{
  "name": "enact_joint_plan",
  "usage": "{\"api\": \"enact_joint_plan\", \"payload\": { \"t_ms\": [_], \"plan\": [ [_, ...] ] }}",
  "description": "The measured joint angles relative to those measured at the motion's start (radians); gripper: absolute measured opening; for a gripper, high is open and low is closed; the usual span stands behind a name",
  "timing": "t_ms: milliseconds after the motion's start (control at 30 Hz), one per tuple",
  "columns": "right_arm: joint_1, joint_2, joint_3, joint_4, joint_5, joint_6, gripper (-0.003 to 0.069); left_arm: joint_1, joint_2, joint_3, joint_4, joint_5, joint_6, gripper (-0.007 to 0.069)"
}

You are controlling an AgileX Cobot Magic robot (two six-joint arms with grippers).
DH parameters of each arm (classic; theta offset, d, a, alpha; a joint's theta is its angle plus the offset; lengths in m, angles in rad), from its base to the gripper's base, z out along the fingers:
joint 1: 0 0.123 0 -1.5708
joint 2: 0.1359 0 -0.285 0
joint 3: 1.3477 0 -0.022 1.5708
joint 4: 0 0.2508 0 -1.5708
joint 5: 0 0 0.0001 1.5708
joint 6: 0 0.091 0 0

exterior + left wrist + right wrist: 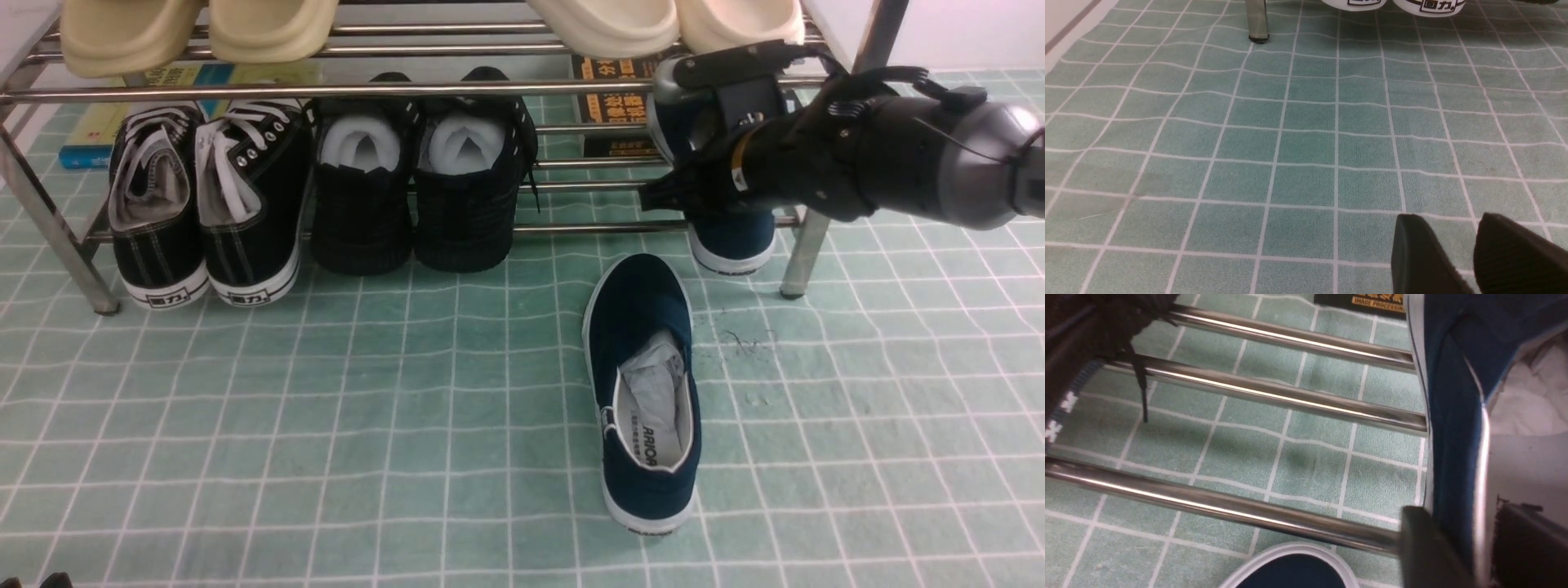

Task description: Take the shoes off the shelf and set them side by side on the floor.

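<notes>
Navy shoe (1453, 437) between 2 fingers (1425, 555) (grip unclear).

navy slip-ons (643, 384) (732, 241): 2
black lace-ups (157, 220) (253, 212): 2
all-black shoes (362, 196) (467, 188): 2
slippers (131, 37) (269, 28) (608, 24) (735, 24): 4
books (90, 131) (608, 106): 2
rack (490, 88): 1

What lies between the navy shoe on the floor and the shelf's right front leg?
Between shoe and shelf leg, only floor with a few dark specks; front view shows it.

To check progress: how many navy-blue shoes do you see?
2. One shoe lies on the floor before the shelf; the other shoe sits on its lower rails, straddled by the right gripper.
</notes>
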Motion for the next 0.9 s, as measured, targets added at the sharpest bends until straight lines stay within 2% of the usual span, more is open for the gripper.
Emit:
{"api": "enact_joint_plan", "payload": {
  "t_ms": [67,133,233,267,367,400,433,500,700,900],
  "plan": [
    [0.000,-0.007,0.000,0.008,0.002,0.006,0.0092,0.000,0.000,0.000,0.000,0.000,0.000,0.0242],
    [0.000,-0.021,0.001,0.020,0.030,0.006,0.0027,0.000,0.000,0.000,0.000,0.000,0.000,0.0242],
    [0.002,-0.054,0.006,0.054,0.105,0.005,0.0025,0.000,0.000,0.000,0.000,0.000,0.000,0.0242],
    [0.003,-0.101,0.006,0.093,0.206,-0.021,0.0025,0.000,0.000,0.000,0.000,0.000,0.000,0.0242],
    [0.010,-0.171,0.006,0.150,0.291,-0.077,0.0025,0.000,0.000,0.000,0.000,0.000,0.000,0.0242],
    [0.019,-0.233,0.005,0.221,0.382,-0.160,0.0025,0.000,0.000,0.000,0.000,0.000,0.000,0.0242],
    [0.021,-0.240,0.005,0.231,0.382,-0.160,0.0025,0.000,0.000,0.000,0.000,0.000,0.000,0.0242],
    [0.033,-0.313,0.005,0.349,0.517,-0.282,0.0025,0.000,0.000,0.000,0.000,0.000,0.000,0.0242],
    [0.033,-0.424,0.019,0.485,0.773,-0.433,0.0025,0.000,0.000,0.000,0.000,0.000,0.000,0.0242],
    [0.033,-0.500,0.181,0.521,0.806,-0.440,0.0025,0.000,0.000,0.000,0.000,0.000,0.000,0.0242]
  ]
}}
